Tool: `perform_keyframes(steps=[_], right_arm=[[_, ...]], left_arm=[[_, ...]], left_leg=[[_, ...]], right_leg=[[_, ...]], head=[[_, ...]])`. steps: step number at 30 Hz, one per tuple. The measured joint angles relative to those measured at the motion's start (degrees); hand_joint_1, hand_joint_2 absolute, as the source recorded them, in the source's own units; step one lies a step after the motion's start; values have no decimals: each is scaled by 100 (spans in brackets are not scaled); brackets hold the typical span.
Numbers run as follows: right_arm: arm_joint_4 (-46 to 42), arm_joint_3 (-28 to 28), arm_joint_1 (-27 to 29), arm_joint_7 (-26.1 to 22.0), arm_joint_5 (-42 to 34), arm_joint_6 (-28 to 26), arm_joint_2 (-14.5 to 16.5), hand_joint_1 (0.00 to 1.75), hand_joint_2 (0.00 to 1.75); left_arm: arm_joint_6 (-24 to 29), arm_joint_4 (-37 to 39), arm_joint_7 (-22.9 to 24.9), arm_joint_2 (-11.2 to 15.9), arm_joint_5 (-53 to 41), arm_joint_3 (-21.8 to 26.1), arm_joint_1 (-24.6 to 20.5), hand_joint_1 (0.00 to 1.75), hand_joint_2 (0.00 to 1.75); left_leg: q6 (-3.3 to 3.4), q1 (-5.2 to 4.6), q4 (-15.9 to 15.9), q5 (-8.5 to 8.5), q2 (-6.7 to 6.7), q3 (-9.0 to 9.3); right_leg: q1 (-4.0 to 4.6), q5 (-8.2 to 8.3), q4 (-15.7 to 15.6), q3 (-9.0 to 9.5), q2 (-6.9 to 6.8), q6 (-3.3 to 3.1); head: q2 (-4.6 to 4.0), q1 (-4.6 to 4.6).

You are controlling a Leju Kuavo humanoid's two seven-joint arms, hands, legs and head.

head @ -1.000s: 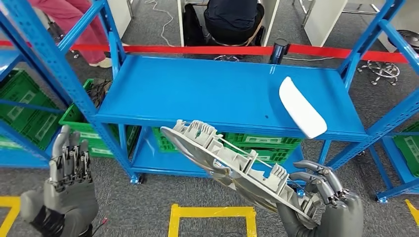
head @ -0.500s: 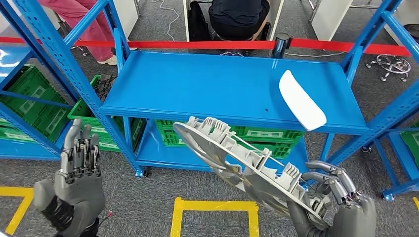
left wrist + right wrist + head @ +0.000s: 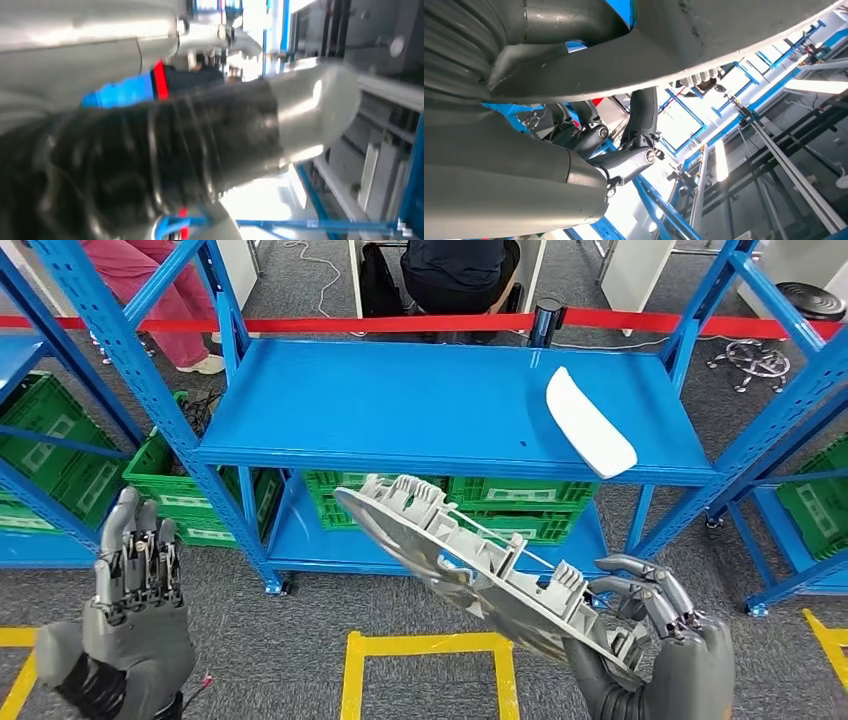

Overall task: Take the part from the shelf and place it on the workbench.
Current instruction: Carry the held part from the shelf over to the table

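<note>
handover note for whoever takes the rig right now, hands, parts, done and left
Right hand: grips the grey ribbed part by its lower end, tilted, out in front of the blue shelf.
Left hand: raised, fingers up, holding nothing.
A white curved part lies on the shelf's top level, right side.
Done: the grey part is off the shelf and in hand.
Left: carry it to the workbench and set it down.

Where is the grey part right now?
In the head view, the grey part is off the blue shelf, held in the right hand at lower right, tilted above the yellow floor marking.
</note>
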Motion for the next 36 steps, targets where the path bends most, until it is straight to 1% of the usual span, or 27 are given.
perform_keyframes(steps=[2, 3, 4, 5, 6, 8, 9, 10, 12, 14, 15, 16, 18, 19, 20, 21, 22, 24, 25, 27, 29, 30, 31, 33, 34, 35, 36], right_arm=[[0, 0, 16, -7, 4, -1, -4, 175, 175], [1, 0, 24, -10, 5, -1, -4, 175, 175], [3, 1, 34, -15, 9, -1, -4, 175, 175], [6, 1, 42, -21, 14, -1, -4, 175, 175], [10, 1, 49, -30, 18, -1, -4, 175, 175], [14, 0, 58, -56, 21, -1, -3, 175, 175], [14, 0, 62, -74, 20, -1, -3, 175, 175], [14, 0, 68, -90, 17, -2, -3, 175, 175], [15, 0, 83, -108, 10, -3, -3, 175, 175], [15, 0, 100, -112, 6, -2, -3, 175, 175], [15, 0, 104, -113, 5, -2, -3, 175, 175], [15, 0, 107, -116, 3, -1, -2, 175, 175], [17, 0, 111, -127, -6, -1, 1, 175, 175], [21, 0, 119, -133, -15, -1, 1, 175, 175], [25, 0, 126, -138, -24, -1, 1, 175, 175], [30, 0, 134, -141, -37, -1, 1, 175, 175], [32, 0, 140, -142, -48, -1, 1, 175, 175], [33, 0, 146, -143, -65, -1, 1, 175, 175], [33, -1, 151, -143, -69, -2, 1, 175, 175], [34, -2, 158, -144, -82, -3, 1, 175, 175], [34, -11, 164, -147, -104, -3, 0, 175, 175], [34, -19, 166, -148, -115, -3, -1, 175, 175], [34, -27, 168, -148, -129, -3, -1, 175, 175], [34, -38, 167, -147, -160, -3, -1, 175, 175], [36, -41, 166, -144, -174, -3, -2, 175, 175], [36, -44, 165, -141, -187, -3, -5, 175, 175], [37, -49, 164, -134, -201, -3, -8, 175, 175]], left_arm=[[0, 0, -7, -2, 0, -13, 4, 0, 0], [0, 2, -10, -2, 1, -21, 7, 0, 0], [0, 5, -16, -2, 1, -29, 11, 0, 0], [0, 9, -27, -2, 2, -36, 14, 0, 0], [-1, 14, -40, -2, 2, -43, 16, 0, 0], [-2, 20, -74, -2, 2, -48, 17, 0, 0], [-3, 20, -90, -3, 2, -50, 15, 0, 0], [-3, 21, -104, -3, 3, -51, 15, 0, 0], [-3, 24, -117, -3, 4, -56, 15, 0, 0], [-3, 28, -122, -1, 4, -60, 17, 0, 0], [-3, 29, -124, 0, 4, -62, 16, 0, 0], [-3, 32, -126, 0, 4, -64, 17, 0, 0], [-3, 43, -127, 0, 4, -69, 18, 0, 0], [-3, 53, -128, 0, 5, -72, 20, 0, 0], [-3, 63, -128, 1, 5, -73, 21, 0, 0], [-3, 71, -129, 1, 5, -74, 21, 0, 0], [-3, 75, -129, 1, 5, -75, 20, 0, 0], [-3, 77, -132, 1, 4, -79, 14, 0, 0], [-3, 76, -137, 1, 4, -81, 11, 0, 0], [-3, 75, -141, 1, 2, -84, 15, 0, 0], [-8, 75, -135, 0, 2, -86, 15, 0, 0], [-13, 75, -128, -2, 2, -87, 13, 0, 0], [-20, 75, -119, -4, 2, -88, 10, 0, 0], [-39, 75, -98, -6, 1, -88, 9, 0, 0], [-48, 75, -84, -6, 1, -88, 10, 0, 0], [-55, 75, -69, -6, -1, -88, 9, 0, 0], [-60, 76, -52, -6, -3, -88, 8, 0, 0]], left_leg=[[37, 11, 4, 76, 2, -71], [36, 10, 18, 106, 1, -124], [32, 10, 34, 130, -2, -178], [23, 10, 54, 149, -8, -225], [13, 11, 73, 163, -16, -263], [-23, 5, 109, 187, -33, -317], [-51, -3, 128, 205, -41, -349], [-89, -8, 142, 231, -45, -384], [-174, -4, 154, 293, -53, -448], [-241, 8, 219, 243, -54, -525], [-264, 10, 370, 117, -51, -601], [-283, 14, 632, -73, -44, -718], [-317, 20, 1349, -470, -35, -986], [-327, 21, 1613, -575, -32, -1064], [-324, 20, 1686, -586, -31, -1046], [-307, 18, 1530, -505, -30, -904], [-275, 14, 1169, -364, -29, -651], [-188, -11, 338, -183, -14, -135], [-151, -31, 90, -153, -8, 5], [-93, -66, -32, -130, -6, 39], [-34, -49, -81, -39, -2, 33], [-3, -31, -109, 15, 3, 33], [20, -12, -129, 70, 10, 21], [41, -8, -110, 144, 13, -61], [37, -7, -90, 174, 11, -121], [27, -4, -65, 196, 8, -180], [15, 2, -35, 213, 4, -233]], right_leg=[[-14, -456, 686, -247, -3, 49], [-20, -637, 1055, -354, -3, 67], [-23, -725, 1293, -400, -3, 79], [-25, -712, 1325, -351, -3, 83], [-26, -605, 1123, -195, -3, 79], [-21, -338, 326, 290, 13, 40], [-12, -269, -21, 487, 22, 10], [2, -243, -229, 597, 29, -24], [27, -232, -308, 610, 27, -93], [14, -157, -340, 576, -3, -181], [4, -115, -370, 560, -20, -227], [-4, -76, -391, 535, -37, -263], [10, -15, -391, 451, -51, -298], [19, 18, -387, 403, -57, -301], [27, 51, -381, 355, -61, -299], [36, 83, -374, 310, -61, -293], [43, 112, -366, 274, -59, -283], [58, 159, -343, 225, -57, -252], [59, 181, -335, 209, -59, -225], [50, 230, -341, 187, -65, -153], [34, 217, -317, 143, -61, -79], [30, 105, -206, 84, -55, -41], [22, -89, 24, -8, -49, -5], [-4, -566, 750, -236, -44, 63], [-18, -724, 1084, -319, -44, 89], [-31, -773, 1251, -327, -45, 109], [-43, -722, 1201, -240, -45, 123]], head=[[0, 72], [0, 104], [-1, 127], [-1, 148], [-1, 169], [0, 210], [-1, 225], [0, 232], [0, 226], [-1, 201], [-1, 169], [0, 126], [0, 37], [0, 10], [0, -14], [0, -39], [0, -65], [-1, -102], [-1, -105], [-1, -96], [0, -101], [0, -83], [-1, -56], [-1, 14], [-1, 39], [0, 60], [0, 81]])
